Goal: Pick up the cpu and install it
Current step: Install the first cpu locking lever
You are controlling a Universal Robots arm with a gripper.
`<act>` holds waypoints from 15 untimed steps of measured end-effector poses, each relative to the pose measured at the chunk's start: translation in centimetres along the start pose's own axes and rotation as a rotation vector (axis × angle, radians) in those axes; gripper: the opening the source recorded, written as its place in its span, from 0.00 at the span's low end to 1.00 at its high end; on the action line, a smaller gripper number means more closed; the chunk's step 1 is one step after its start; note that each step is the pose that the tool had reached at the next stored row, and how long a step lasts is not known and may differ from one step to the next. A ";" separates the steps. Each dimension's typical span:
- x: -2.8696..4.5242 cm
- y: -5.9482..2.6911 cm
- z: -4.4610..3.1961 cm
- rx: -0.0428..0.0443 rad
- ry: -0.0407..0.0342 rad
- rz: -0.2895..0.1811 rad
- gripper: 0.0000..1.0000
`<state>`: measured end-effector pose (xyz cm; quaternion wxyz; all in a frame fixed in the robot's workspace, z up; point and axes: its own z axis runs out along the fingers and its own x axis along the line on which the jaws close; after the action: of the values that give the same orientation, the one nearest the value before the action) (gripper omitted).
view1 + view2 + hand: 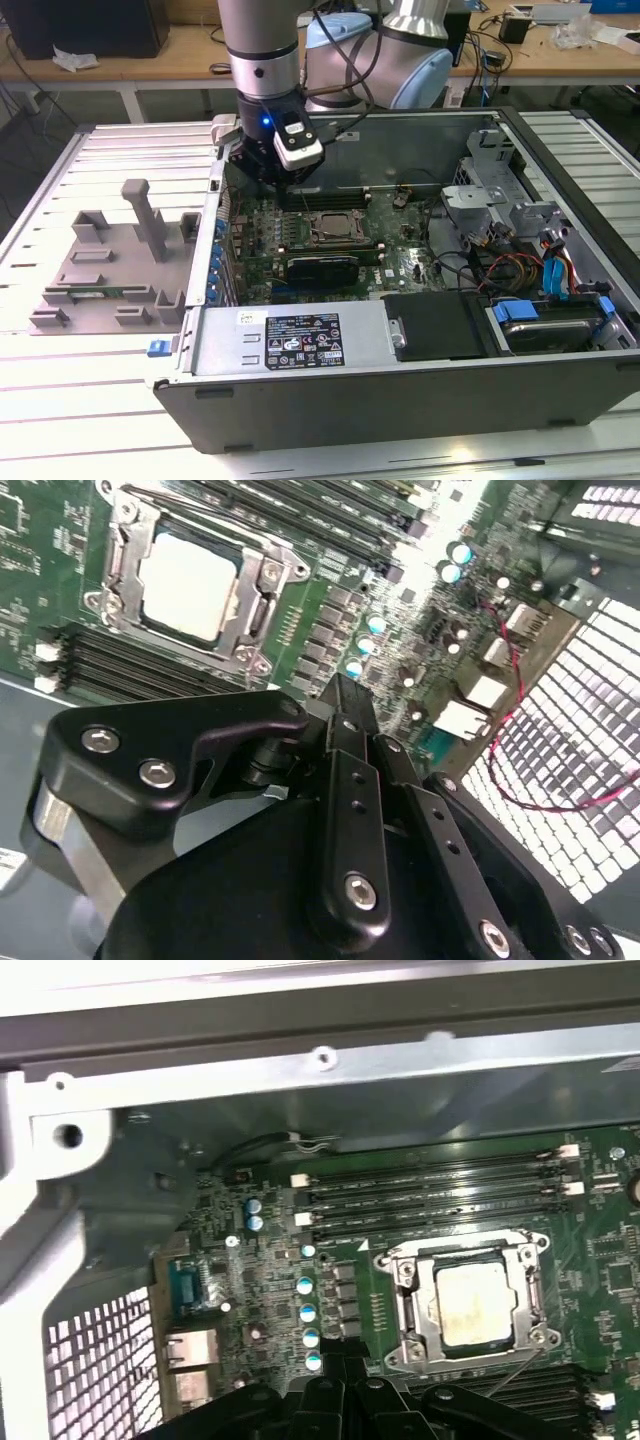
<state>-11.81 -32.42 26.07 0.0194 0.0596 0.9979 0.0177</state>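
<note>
- I count one cpu [472, 1303].
- One metal socket frame [404, 1305].
- Two banks of memory slots [440, 1185].
- One motherboard [400, 255].
- One open computer case [300, 395].
- One grey fixture plate [100, 275] on the counter [70, 410].
- One end effector [265, 172], mine.

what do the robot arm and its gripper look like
The arm is silver-grey tubing with pale blue joint caps, a black wrist with a small blue light, a white box and black cables. The gripper is matte black linkage with silver screws.
</note>
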 end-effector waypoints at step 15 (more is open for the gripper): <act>0.39 -0.05 -0.01 -0.1357 0.0163 0.006 0.11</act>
<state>-12.20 -32.42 26.07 0.0152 0.0608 0.9943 0.0858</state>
